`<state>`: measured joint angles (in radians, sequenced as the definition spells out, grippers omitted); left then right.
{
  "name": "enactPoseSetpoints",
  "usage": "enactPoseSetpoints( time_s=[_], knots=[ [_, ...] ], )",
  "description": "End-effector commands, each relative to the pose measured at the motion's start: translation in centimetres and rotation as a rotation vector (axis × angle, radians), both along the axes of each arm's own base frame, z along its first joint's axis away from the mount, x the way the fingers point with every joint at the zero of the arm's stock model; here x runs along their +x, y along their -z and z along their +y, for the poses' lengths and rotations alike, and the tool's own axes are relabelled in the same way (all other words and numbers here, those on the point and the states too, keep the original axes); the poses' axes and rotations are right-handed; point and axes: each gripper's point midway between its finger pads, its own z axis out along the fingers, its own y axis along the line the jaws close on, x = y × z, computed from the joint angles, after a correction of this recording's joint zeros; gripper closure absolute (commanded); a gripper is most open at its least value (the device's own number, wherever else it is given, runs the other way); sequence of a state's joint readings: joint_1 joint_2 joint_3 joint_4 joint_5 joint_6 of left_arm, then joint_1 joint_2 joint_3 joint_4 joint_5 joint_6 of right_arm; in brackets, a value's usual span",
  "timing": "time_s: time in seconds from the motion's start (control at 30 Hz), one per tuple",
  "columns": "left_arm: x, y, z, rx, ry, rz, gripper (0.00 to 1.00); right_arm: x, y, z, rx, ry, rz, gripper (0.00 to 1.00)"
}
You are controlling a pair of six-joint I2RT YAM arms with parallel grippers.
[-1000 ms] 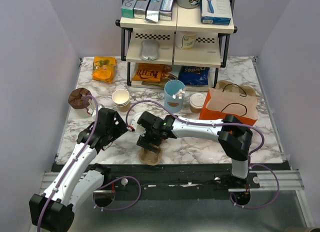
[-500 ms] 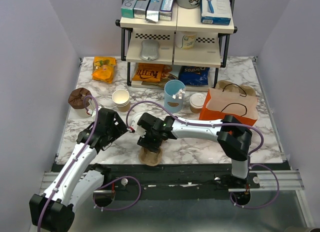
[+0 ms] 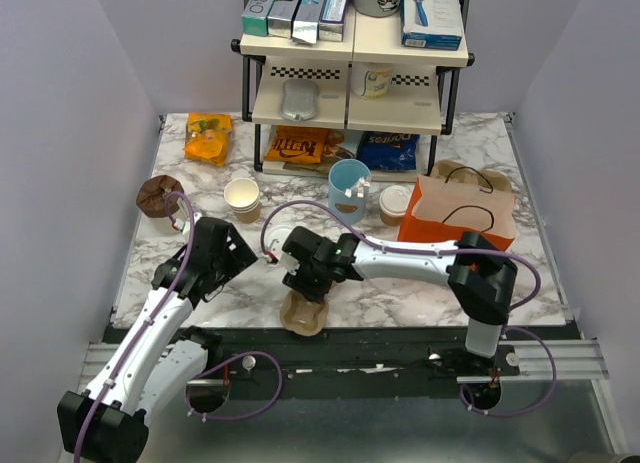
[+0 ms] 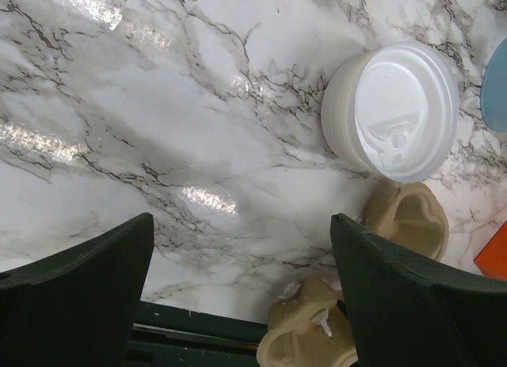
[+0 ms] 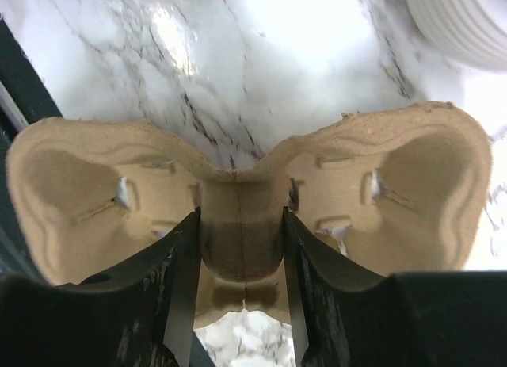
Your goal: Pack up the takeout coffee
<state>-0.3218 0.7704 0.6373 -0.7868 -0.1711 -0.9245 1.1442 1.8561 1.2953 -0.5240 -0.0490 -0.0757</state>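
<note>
Takeout coffee: the lidded takeout coffee stood upright at the far right of the marble table, just beside the paper bag and near the blue cup; nothing gripped it.
Cup carrier: the pulp cup carrier lay at the near table edge, both wells empty.
Right gripper: the right gripper straddled the carrier's narrow waist, a finger against each side, apparently pinching it.
Left gripper: the left gripper hung spread wide and empty above bare marble, near a stack of white lids.
Progress: early, by my judgement. No cup sat in the carrier, and nothing was seen going into the bag.
Left to do: probably seating the coffee in a well, then bagging it.
</note>
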Motion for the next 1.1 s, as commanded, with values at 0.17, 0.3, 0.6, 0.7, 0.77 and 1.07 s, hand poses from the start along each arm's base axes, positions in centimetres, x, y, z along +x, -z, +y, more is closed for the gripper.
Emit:
enactPoseSetpoints(
  time_s=[0.17,0.3,0.6,0.7,0.77,1.07],
  knots=[
    [0.7,-1.4,-1.1,-0.055,0.028,-0.051,0.01,-0.9,-6.9,-1.8,0.157,0.107,-0.030,0.60],
    [1.5,-2.5,-2.2,-0.099,0.068,-0.091,0.01,-1.2,-12.9,-2.8,0.310,0.137,-0.088,0.60],
    [6.8,-12.2,-8.8,-0.277,0.256,-0.344,0.01,0.6,-30.5,-8.5,0.694,0.309,-0.382,0.59],
    [8.1,-16.5,-13.0,-0.246,0.400,-0.429,0.01,1.3,-34.5,-12.1,0.776,0.437,-0.464,0.59],
    [8.6,-20.0,-17.2,-0.182,0.575,-0.515,0.01,1.1,-36.5,-14.5,0.843,0.506,-0.489,0.59],
    [7.4,-27.9,-32.1,-0.184,1.430,-0.863,0.01,-3.9,-43.4,-19.7,1.201,0.418,-0.459,0.59]
  ],
)
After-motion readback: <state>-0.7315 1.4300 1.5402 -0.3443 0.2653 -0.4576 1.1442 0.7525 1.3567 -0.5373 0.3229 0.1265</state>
